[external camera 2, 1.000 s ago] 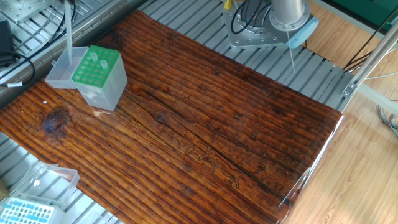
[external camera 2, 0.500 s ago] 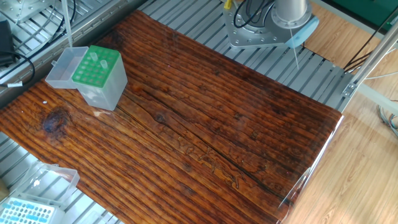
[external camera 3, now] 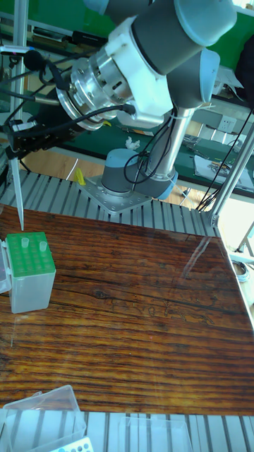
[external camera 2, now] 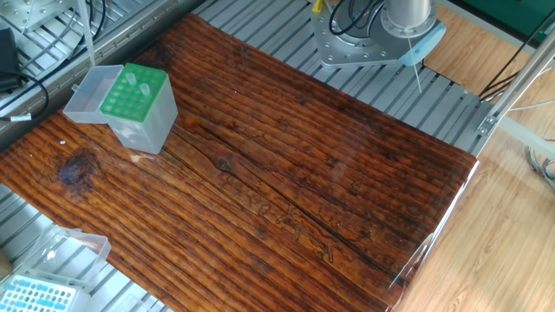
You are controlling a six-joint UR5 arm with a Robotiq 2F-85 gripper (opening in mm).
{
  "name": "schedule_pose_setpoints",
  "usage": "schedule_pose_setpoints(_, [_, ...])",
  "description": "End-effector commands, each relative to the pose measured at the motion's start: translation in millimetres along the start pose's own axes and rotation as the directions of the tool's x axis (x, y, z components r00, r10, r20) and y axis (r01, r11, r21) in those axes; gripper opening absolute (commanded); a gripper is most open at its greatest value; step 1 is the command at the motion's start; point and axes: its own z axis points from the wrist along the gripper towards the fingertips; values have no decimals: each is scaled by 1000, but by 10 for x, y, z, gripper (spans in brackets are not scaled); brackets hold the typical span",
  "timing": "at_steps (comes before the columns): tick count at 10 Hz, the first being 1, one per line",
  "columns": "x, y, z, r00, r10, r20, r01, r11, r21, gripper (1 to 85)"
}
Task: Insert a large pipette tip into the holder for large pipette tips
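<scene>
The holder for large pipette tips (external camera 2: 137, 97) (external camera 3: 29, 272) is a clear box with a green rack. It stands at the table's far left corner with its clear lid (external camera 2: 89, 97) swung open beside it. Two tips (external camera 3: 32, 244) stand in the rack's back half. The gripper (external camera 3: 13, 151) is out of the fixed view. In the tall view it is shut on the top of the large pipette tip (external camera 3: 17, 198) (external camera 2: 88, 39). That tip hangs almost upright, its point a little above the holder's back left corner.
The robot base (external camera 2: 360, 48) (external camera 3: 123, 185) is bolted to the slotted metal bed behind the wooden board. A smaller box with a light blue rack (external camera 2: 39, 296) and its clear lid (external camera 3: 42, 417) sit at the near corner. Black cables (external camera 2: 22, 82) lie left of the holder.
In the fixed view the hanging tip has drifted a little left and up, away from the open lid. The holder has not moved.
</scene>
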Motion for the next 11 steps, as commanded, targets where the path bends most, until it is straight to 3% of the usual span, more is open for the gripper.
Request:
schedule_pose_setpoints(1, [-191, 27, 60, 995, -7, 98, 9, 1000, -23, 10])
schedule_pose_setpoints(2, [-157, -25, 115, 995, -22, 102, 24, 999, -27, 10])
schedule_pose_setpoints(3, [-66, -21, 159, 996, -49, 76, 52, 998, -40, 10])
schedule_pose_setpoints(5, [24, -22, 179, 998, -57, 40, 58, 998, -22, 10])
schedule_pose_setpoints(9, [-103, 17, 144, 998, -54, 28, 55, 998, -28, 10])
schedule_pose_setpoints(11, [-145, 46, 246, 996, -87, 16, 87, 996, -24, 10])
